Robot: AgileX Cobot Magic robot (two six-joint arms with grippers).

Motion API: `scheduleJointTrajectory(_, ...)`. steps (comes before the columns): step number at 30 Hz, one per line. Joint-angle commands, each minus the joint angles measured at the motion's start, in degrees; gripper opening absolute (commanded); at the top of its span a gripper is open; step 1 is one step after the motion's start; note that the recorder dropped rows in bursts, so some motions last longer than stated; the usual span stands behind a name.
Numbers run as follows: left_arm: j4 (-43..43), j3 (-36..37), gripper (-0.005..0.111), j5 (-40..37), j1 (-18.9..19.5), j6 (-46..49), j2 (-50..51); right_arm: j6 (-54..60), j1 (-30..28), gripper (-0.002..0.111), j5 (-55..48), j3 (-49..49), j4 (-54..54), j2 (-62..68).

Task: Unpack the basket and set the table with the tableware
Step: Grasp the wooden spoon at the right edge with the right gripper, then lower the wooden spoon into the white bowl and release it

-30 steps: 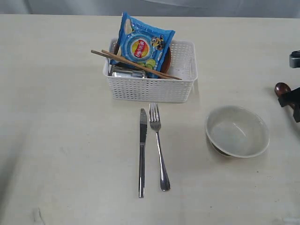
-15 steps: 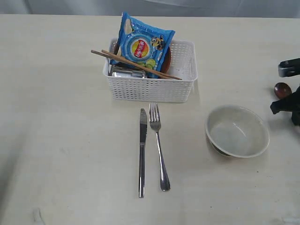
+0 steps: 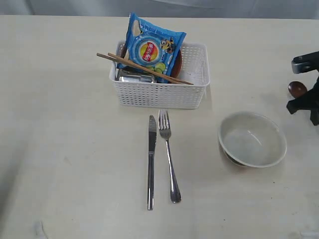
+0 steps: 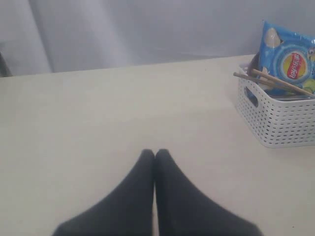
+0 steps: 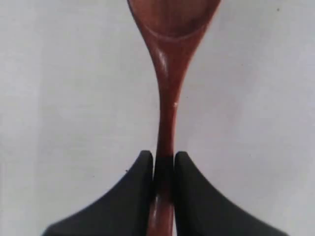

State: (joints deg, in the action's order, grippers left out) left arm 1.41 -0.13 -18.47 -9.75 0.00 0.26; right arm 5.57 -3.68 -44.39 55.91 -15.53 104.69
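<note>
Logged left pincer (image 4: 155,153) pressed together, holding nothing, over bare counter (image 3: 60,149) left of the basket (image 3: 159,94). Counted not yet unpacked in the basket: chopsticks (image 3: 144,68), steel cup (image 3: 135,78), plate (image 3: 178,62), with a chip bag (image 3: 152,47). Found knife (image 3: 151,162) and fork (image 3: 168,154) laid side by side just near of it, bowl (image 3: 252,139) set to their right. Judged about half done. Noted right pincer (image 5: 164,157) at far right, pinching the spoon (image 5: 167,108) by its handle. Cannot tell whether lifted or resting.
</note>
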Motion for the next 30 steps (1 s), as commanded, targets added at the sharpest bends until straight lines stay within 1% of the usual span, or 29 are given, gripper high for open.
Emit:
scheduleJointTrajectory(1, -0.21, 0.13, 0.000, 0.13, -0.16, 0.00, -0.26, 4.14, 2.61, 0.000, -3.59, 1.86, -0.21, -4.87)
scheduleJointTrajectory(5, -0.21, 0.13, 0.000, 0.13, -0.16, 0.00, -0.26, 12.94, 6.20, 0.000, -8.22, 2.77, -0.21, -10.20)
scheduleJointTrajectory(9, -0.21, 0.13, 0.000, 0.13, -0.16, 0.00, -0.26, 25.98, 10.98, 0.000, -12.94, 2.65, 0.84, -16.01)
scheduleJointTrajectory(12, -0.21, 0.13, 0.000, 0.13, -0.16, 0.00, -0.26, 38.38, 15.53, 0.000, -17.07, 2.57, 2.54, -19.47)
scheduleJointTrajectory(15, -0.21, 0.13, 0.000, 0.13, -0.16, 0.00, -0.26, 46.00, 20.40, 0.000, -21.32, 2.57, 2.15, -21.07)
scheduleJointTrajectory(18, -0.21, 0.13, 0.000, 0.13, -0.16, 0.00, -0.26, 51.64, 23.46, 0.000, -25.57, 1.91, 0.85, -20.80)
scheduleJointTrajectory(21, -0.21, 0.13, 0.000, 0.13, -0.16, 0.00, -0.26, 52.01, 25.87, 0.000, -25.57, -0.49, -3.61, -19.87)
scheduleJointTrajectory(24, -0.21, 0.13, 0.000, 0.13, -0.16, 0.00, -0.26, 48.78, 26.92, 0.000, -25.57, -2.41, -7.57, -18.84)
scheduleJointTrajectory(30, -0.21, 0.13, 0.000, 0.13, -0.16, 0.00, -0.26, 46.25, 27.17, 0.000, -22.12, -4.20, -8.81, -16.33)
